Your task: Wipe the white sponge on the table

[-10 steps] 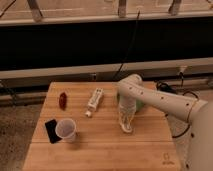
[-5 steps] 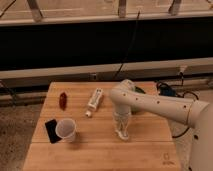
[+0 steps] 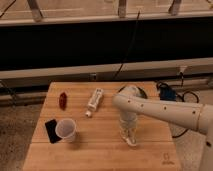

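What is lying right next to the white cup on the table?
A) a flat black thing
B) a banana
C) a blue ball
A: a flat black thing lies against the white cup on the table; the gripper is off to the other side.

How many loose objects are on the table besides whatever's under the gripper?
5: a red item far left, a white tube beside it, a cup and a black item front left, and a round green item behind the arm. The gripper may hide the sponge.

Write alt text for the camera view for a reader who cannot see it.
A white robot arm reaches from the right, its gripper pointing down at a white sponge on a wooden table. To the left are a white tube, a white cup, a black object and a small red object.
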You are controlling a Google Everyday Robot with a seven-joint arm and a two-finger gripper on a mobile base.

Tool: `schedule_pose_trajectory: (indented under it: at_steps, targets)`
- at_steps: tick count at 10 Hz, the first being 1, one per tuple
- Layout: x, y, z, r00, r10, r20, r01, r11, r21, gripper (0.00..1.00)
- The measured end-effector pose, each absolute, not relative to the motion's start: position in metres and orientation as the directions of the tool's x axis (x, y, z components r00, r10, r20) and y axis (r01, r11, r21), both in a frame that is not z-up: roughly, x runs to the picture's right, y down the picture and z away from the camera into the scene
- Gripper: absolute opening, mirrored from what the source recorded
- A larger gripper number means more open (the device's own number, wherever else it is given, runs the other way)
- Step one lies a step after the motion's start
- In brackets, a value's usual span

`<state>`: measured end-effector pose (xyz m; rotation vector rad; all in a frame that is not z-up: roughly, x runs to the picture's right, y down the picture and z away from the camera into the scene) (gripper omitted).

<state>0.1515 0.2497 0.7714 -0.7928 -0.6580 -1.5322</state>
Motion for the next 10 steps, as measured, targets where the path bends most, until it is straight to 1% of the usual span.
schedule_pose_trajectory:
  at_steps: [5,8,10]
  targets:
    - [0.225,0.243,0.771,0.106,-0.605,0.789,0.987,-0.03,-0.155,0.0]
    - [0.234,0.224,0.787,0.171,-0.609,0.774,0.979,0.016,-0.204,0.0]
    - [0.224,0.213,0.8,0.18,-0.611,0.771,0.978,0.025,-0.208,0.0]
